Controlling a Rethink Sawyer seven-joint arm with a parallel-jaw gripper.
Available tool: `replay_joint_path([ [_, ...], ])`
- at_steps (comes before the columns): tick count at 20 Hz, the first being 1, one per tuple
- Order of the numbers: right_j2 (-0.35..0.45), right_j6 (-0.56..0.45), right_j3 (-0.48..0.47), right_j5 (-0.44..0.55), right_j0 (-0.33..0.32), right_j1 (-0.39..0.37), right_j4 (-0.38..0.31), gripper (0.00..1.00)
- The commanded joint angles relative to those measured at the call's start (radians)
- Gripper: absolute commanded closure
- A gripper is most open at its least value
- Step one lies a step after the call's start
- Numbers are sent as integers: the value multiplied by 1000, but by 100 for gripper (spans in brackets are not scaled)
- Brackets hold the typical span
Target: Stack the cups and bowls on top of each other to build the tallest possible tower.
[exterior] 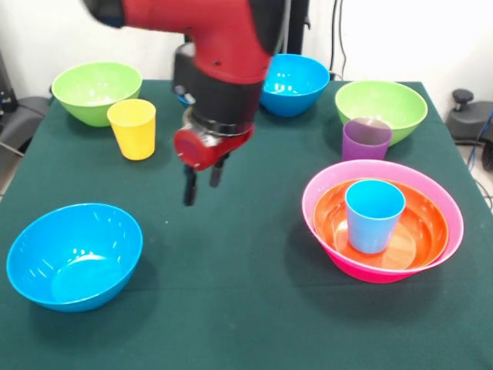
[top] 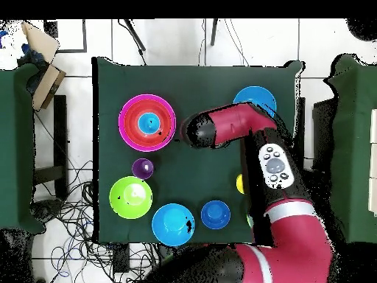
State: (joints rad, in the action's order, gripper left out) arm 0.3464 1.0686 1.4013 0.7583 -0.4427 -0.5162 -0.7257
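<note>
Showing a green-clothed table (exterior: 231, 308) from across and from above. Sitting well to the picture-right of the fingers and lower in the front view: the tower (exterior: 383, 220), a large glossy pink plastic bowl (exterior: 331, 185) holding a shallower orange bowl (exterior: 420, 231), with a smooth light blue plastic cup (exterior: 374, 216) standing upright in the middle. Standing just behind the tower, touching or nearly touching its rim: a translucent purple tumbler (exterior: 366, 139), and behind that a lime green round bowl (exterior: 380, 109).

Hanging above bare cloth near the table's middle: the red and black gripper (exterior: 202, 181), two thin dark fingers (exterior: 189, 187) pointing down, apart, with nothing between them.

Standing to the picture-left of the fingers and farther back: a yellow plastic cup (exterior: 132, 129), upright, just in front of a second lime green bowl (exterior: 97, 92). Resting lower left of the fingers, near the front edge: a large bright blue bowl (exterior: 75, 255). Sitting behind the arm: another bright blue bowl (exterior: 293, 83), its left side hidden by the red arm (exterior: 208, 31).

Showing from overhead a small dark-blue bowl (top: 216, 214) by the robot's side, blocked by the arm in the front view. Covering much of the yellow cup and the second green bowl from overhead: the arm.
</note>
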Motion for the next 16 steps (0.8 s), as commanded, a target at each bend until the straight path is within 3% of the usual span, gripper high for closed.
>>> replay_joint_path([
  [1,-104,306,182,-162,114,13,-43,0],
  [5,-134,363,245,-284,157,16,-45,0],
  [8,-170,470,299,-456,195,28,-38,0],
  [12,-277,624,357,-672,293,51,-10,0],
  [16,-369,697,424,-820,395,66,30,0],
])
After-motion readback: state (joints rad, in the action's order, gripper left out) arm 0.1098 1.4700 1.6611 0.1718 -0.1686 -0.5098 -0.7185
